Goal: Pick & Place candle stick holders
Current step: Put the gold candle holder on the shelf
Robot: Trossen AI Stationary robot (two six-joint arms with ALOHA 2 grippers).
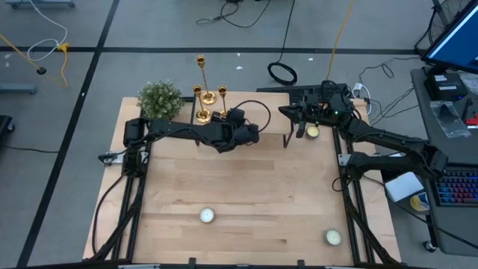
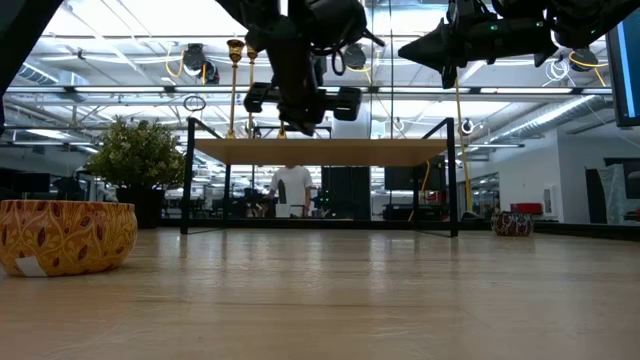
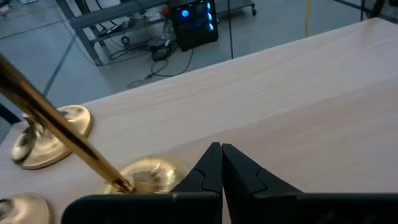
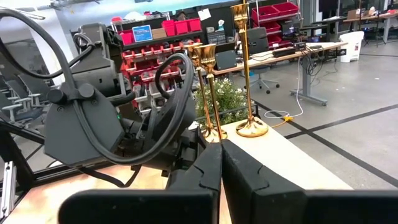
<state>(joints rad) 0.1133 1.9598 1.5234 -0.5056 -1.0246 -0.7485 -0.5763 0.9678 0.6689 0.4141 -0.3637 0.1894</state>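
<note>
**Both grippers closed and empty beside the candlesticks at the far edge**

You have three shiny gold metal candlesticks (image 1: 205, 93) standing upright in a tight cluster at the far edge of the light wooden table (image 1: 246, 194), just beside the small bushy green plant (image 1: 160, 99). They differ in height; the tallest (image 4: 244, 68) stands farthest from the plant side in the right wrist view, with two shorter ones (image 4: 208, 93) close together next to it. Their round flared bases (image 3: 53, 134) rest flat on the wood.

Your left gripper (image 1: 250, 134) sits just beside that cluster, on the side away from the plant, raised off the table. Its fingers (image 3: 208, 171) are pressed together with nothing between them; one candlestick stem (image 3: 62, 134) crosses its wrist view close by, but I cannot tell whether it touches.

Your right gripper (image 1: 287, 112) hovers farther from the plant, past the left gripper, also above the table. Its fingers (image 4: 208, 171) are pinched together and hold nothing.

Away from the plant, you have a short round pale candle (image 1: 312, 132) under the right arm and two more candles (image 1: 207, 216) (image 1: 332, 237) well apart near the table's front edge. In the low view, a patterned orange bowl (image 2: 65, 235) stands on the table.
</note>
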